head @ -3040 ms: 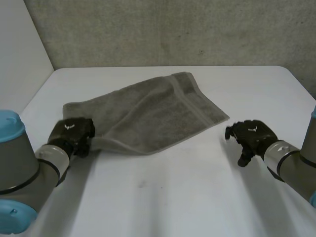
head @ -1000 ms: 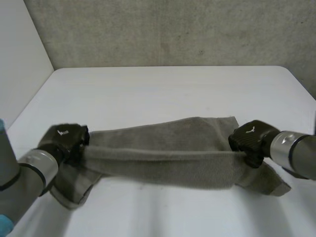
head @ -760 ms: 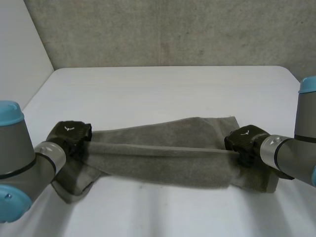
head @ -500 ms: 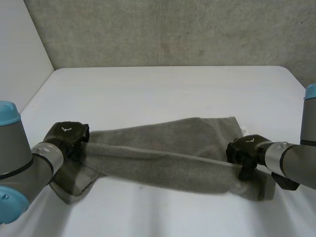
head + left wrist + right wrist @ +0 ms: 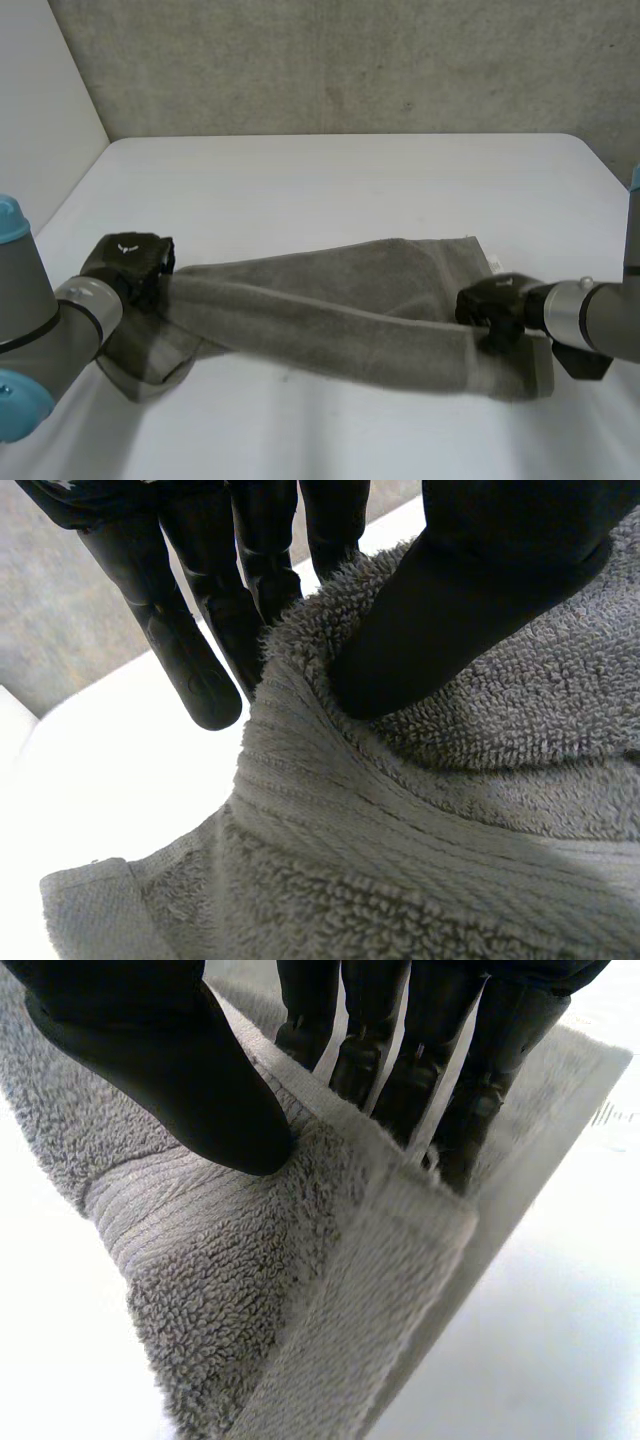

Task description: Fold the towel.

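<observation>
Pinching opposite ends, left hand (image 5: 125, 262) and right hand (image 5: 490, 303) hold the towel (image 5: 330, 315).

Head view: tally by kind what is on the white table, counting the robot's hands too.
Grey towel: 1
Black hands: 2, the left hand and the right hand, each pinching one end of the towel
Total: 3

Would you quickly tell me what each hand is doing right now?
Left hand: shut on the towel, pinching one end.
Right hand: shut on the towel, pinching the other end.
</observation>
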Controlling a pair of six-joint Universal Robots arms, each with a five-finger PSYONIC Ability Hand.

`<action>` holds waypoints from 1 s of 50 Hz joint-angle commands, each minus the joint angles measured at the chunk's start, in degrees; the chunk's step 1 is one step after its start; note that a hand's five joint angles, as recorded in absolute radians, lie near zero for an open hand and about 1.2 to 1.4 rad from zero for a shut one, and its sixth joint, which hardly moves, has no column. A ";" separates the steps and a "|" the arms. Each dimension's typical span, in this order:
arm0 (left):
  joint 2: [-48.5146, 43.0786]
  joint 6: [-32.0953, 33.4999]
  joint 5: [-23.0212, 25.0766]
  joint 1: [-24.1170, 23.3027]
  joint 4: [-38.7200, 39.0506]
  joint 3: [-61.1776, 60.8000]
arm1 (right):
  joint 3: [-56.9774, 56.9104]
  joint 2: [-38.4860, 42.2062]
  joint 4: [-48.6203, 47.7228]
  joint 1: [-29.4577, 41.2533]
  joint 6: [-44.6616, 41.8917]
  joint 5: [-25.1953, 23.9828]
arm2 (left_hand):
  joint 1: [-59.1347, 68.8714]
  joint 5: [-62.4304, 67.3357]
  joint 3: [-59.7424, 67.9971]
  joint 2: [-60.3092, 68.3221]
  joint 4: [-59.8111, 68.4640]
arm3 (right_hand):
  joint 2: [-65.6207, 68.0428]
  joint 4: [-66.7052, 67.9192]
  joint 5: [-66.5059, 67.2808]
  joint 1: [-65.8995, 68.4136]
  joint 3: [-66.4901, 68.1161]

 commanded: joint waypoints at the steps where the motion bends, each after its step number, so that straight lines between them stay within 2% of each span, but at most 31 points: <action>1: -3.76 -0.23 -0.16 -0.31 4.25 11.58 | -11.45 0.93 -4.39 1.56 0.61 -0.38 | 13.63 11.97 10.29 10.35 10.23 | 12.26 11.73 13.21 1.99 12.06; 3: -4.46 -0.49 -0.25 -0.48 5.56 16.14 | -19.06 0.67 -12.34 2.69 0.35 3.20 | 13.63 11.97 10.29 10.35 10.23 | 12.26 11.73 13.21 1.99 12.06; 4: -4.82 -0.84 -0.25 -0.83 6.88 20.45 | -19.10 0.66 -12.39 2.70 0.35 3.22 | 13.63 11.97 10.29 10.35 10.23 | 12.26 11.73 13.21 1.99 12.06; 6: -4.82 -1.80 -0.16 -0.92 8.72 24.67 | -25.67 -1.61 -22.96 3.92 0.61 9.17 | 13.63 11.97 10.29 10.35 10.23 | 12.26 11.73 13.21 1.99 12.06; 7: -4.47 -3.55 -0.25 -1.10 10.74 28.63 | -25.69 -1.62 -23.02 3.93 0.61 9.20 | 13.63 11.97 10.29 10.35 10.23 | 12.26 11.73 13.21 1.99 12.06; 9: -3.95 -5.92 -0.25 -1.36 12.50 31.89 | -26.75 -5.82 -35.26 4.81 1.14 12.44 | 13.63 11.97 10.29 10.35 10.23 | 12.26 11.73 13.21 1.99 12.06; 10: -3.42 -8.55 -0.25 -1.80 13.65 34.71 | -26.75 -5.84 -35.33 4.81 1.14 12.45 | 13.63 11.97 10.29 10.35 10.23 | 12.26 11.73 13.21 1.99 12.06; 11: -3.42 -8.58 -0.25 -1.80 13.66 34.74 | -25.70 -8.10 -40.46 5.07 1.92 12.71 | 13.63 11.97 10.29 10.35 10.23 | 12.26 11.73 13.21 1.99 12.06; 14: -1.49 -13.65 -0.43 -2.33 14.28 37.71 | -22.02 -11.71 -45.42 5.86 3.95 12.45 | 13.63 11.97 10.29 10.35 10.23 | 12.26 11.73 13.21 1.99 12.06; 17: 0.27 -16.57 -0.16 -2.42 13.67 36.50 | -18.51 -13.31 -44.82 5.86 5.01 11.66 | 13.63 11.97 10.29 10.35 10.23 | 12.26 11.73 13.21 1.99 12.06; 20: 1.06 -16.58 -0.16 -2.42 12.61 30.99 | -16.55 -13.40 -43.76 6.30 5.27 11.31 | 13.63 11.97 10.29 10.35 10.23 | 12.26 11.73 13.21 1.99 12.06; 24: 1.33 -16.14 -0.07 -2.33 11.82 23.84 | -10.07 -13.58 -36.94 5.95 4.66 9.56 | 13.63 11.97 10.29 10.35 10.23 | 12.26 11.73 13.21 1.99 12.06; 28: 1.94 -15.35 0.36 -1.89 11.38 11.31 | -4.09 -11.65 -31.21 5.60 4.40 8.85 | 13.63 11.97 10.29 10.35 10.23 | 12.26 11.73 13.21 1.99 12.06; 32: 3.35 -12.98 0.54 -1.10 11.99 -1.26 | 0.76 -9.89 -29.70 5.60 3.60 8.85 | 13.63 11.97 10.29 10.35 10.23 | 12.26 11.73 13.21 1.99 12.06; 38: 3.44 -9.46 0.72 1.27 12.08 -9.74 | 8.30 -8.22 -30.05 3.85 -1.05 8.67 | 13.63 11.97 10.29 10.35 10.23 | 12.26 11.73 13.21 1.99 12.06; 40: 3.79 -6.83 0.80 0.66 12.17 -12.80 | 9.55 -8.13 -30.23 3.67 -1.06 8.67 | 13.63 11.97 10.29 10.35 10.23 | 8.62 8.09 9.57 -1.65 8.42; 41: 3.79 -6.82 0.80 0.66 12.17 -12.81 | 10.25 -8.13 -30.32 3.93 -0.79 8.67 | 13.63 11.97 10.29 10.35 10.23 | -14.36 -14.89 -13.41 -24.63 -14.56; 42: 4.40 -5.95 0.80 -0.30 12.08 -13.07 | 10.25 -8.13 -30.32 3.93 -0.79 8.67 | 13.63 11.97 10.29 10.35 10.23 | -14.59 -15.12 -13.64 -24.86 -14.79; 43: 4.41 -5.94 0.80 -0.31 12.08 -13.08 | 10.78 -8.13 -30.49 4.19 -0.53 8.76 | 13.63 11.97 10.29 10.35 10.23 | -33.41 -33.94 -32.46 -43.68 -33.61; 44: 5.80 -5.51 0.72 -1.61 11.99 -12.99 | 11.04 -8.13 -30.75 4.28 -0.09 8.76 | 13.63 11.97 10.29 10.35 10.23 | -45.09 -45.62 -44.14 -55.36 -45.29; 45: 8.16 -5.42 0.63 -3.02 11.99 -12.73 | 11.04 -8.13 -30.76 4.28 -0.09 8.76 | 13.63 11.97 10.29 10.35 10.23 | -45.20 -45.74 -44.25 -55.47 -45.41; 47: 10.27 -5.41 0.63 -3.99 11.90 -12.46 | 11.13 -8.39 -31.63 5.59 2.79 8.85 | 13.63 11.97 10.29 10.35 10.23 | -55.94 -56.48 -54.99 -66.21 -56.15; 48: 12.64 -5.50 0.45 -4.87 11.73 -11.85 | 11.13 -8.39 -31.64 5.60 2.81 8.85 | 13.63 11.97 10.29 10.35 10.23 | -55.97 -56.51 -55.02 -66.24 -56.17; 50: 14.84 -5.68 0.37 -5.58 11.47 -11.32 | 10.52 -8.83 -32.60 9.54 8.23 8.85 | 13.63 11.97 10.29 10.35 10.23 | -56.64 -57.18 -55.69 -66.91 -56.84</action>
